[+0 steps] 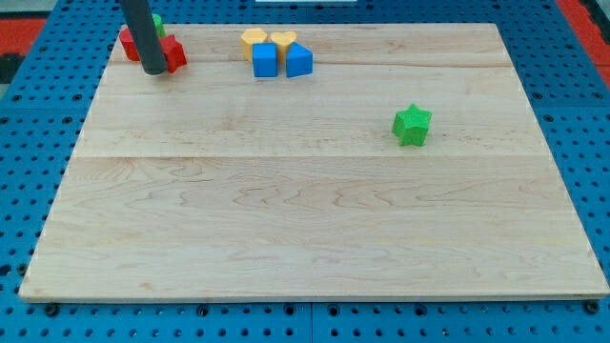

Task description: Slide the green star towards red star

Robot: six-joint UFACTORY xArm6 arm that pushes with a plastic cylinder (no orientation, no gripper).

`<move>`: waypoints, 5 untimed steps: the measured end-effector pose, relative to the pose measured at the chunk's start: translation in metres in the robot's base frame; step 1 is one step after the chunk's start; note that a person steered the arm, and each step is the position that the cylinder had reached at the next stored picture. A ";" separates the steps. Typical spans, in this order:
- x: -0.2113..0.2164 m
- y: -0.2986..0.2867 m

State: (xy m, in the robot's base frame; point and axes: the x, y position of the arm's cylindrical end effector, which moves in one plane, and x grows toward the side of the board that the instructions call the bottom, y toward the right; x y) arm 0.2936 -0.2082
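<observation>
The green star point(412, 125) lies on the wooden board point(305, 219) at the view's right, above the middle. The red star point(172, 53) lies at the view's top left, partly hidden by my rod. My tip point(153, 70) rests on the board right against the red star's left side, far to the left of the green star. Another red block point(129, 43) sits just left of the rod, and a bit of a green block point(157, 23) shows behind it.
Two yellow blocks, a hexagonal one point(253, 39) and a heart point(283, 40), sit at the view's top centre with two blue blocks point(265, 60) point(299, 60) just below them. Blue pegboard point(29, 191) surrounds the board.
</observation>
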 end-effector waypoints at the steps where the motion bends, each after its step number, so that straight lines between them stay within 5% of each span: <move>1: 0.055 0.053; 4: 0.070 0.417; 5: 0.120 0.363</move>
State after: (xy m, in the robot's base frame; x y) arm 0.4134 0.1547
